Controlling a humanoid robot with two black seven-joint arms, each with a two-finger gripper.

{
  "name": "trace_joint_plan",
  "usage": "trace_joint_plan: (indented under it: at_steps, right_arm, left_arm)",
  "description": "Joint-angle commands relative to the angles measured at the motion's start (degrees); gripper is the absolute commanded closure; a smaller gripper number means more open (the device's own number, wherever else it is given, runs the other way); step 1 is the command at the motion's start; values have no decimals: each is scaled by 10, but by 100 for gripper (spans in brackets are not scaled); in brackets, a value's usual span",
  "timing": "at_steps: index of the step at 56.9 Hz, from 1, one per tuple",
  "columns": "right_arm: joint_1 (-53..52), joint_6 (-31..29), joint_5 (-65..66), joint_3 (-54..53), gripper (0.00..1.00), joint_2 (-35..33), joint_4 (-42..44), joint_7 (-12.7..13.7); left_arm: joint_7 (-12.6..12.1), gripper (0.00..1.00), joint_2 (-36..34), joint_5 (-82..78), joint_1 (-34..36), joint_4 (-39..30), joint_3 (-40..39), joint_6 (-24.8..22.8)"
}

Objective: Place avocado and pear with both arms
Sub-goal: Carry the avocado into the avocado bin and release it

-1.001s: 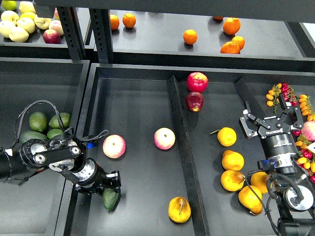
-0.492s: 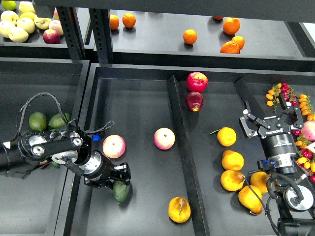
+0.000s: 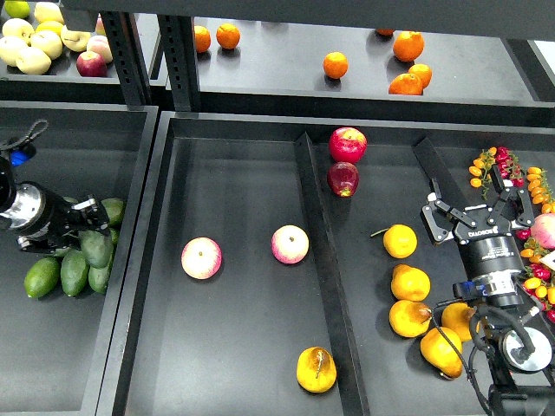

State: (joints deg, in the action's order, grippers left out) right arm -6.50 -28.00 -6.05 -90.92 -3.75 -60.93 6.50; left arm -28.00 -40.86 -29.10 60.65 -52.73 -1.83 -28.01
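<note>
My left gripper (image 3: 80,230) is over the left bin (image 3: 130,260), among the green avocados. It looks shut on the avocado (image 3: 96,249), a darker green oval hanging just below its fingers. The pear (image 3: 316,369), golden yellow with a brownish patch, lies alone at the front of the middle bin, beside the divider (image 3: 314,234). My right gripper (image 3: 477,211) is open and empty above the right bin, behind and to the right of a group of yellow fruit.
Lighter avocados (image 3: 42,277) lie under and beside my left gripper. Two pink apples (image 3: 201,257) (image 3: 290,244) lie in the middle bin. Red apples (image 3: 347,144), other yellow pears (image 3: 409,318) and small fruit (image 3: 529,186) fill the right bin. Oranges (image 3: 335,64) sit on the back shelf.
My left arm has swung far left out of the middle bin, carrying the dark avocado over to the left bin's avocado pile. The right arm and the pear have not moved.
</note>
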Motion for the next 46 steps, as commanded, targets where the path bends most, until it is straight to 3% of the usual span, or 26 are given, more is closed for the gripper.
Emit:
trace_joint_plan:
  at_steps: [1,22,46]
  right_arm:
    - [1,0,0,0,0,0,-3,4]
    - [3,0,0,-1,0,0,-19,4]
    - [7,0,0,0,0,1,-24,4]
  left_arm:
    - [0,60,7,0,-30,40,-31,0]
    - [0,57,74,0,-54,153,-43,0]
    - [0,54,80,0,-86,170,-44,0]
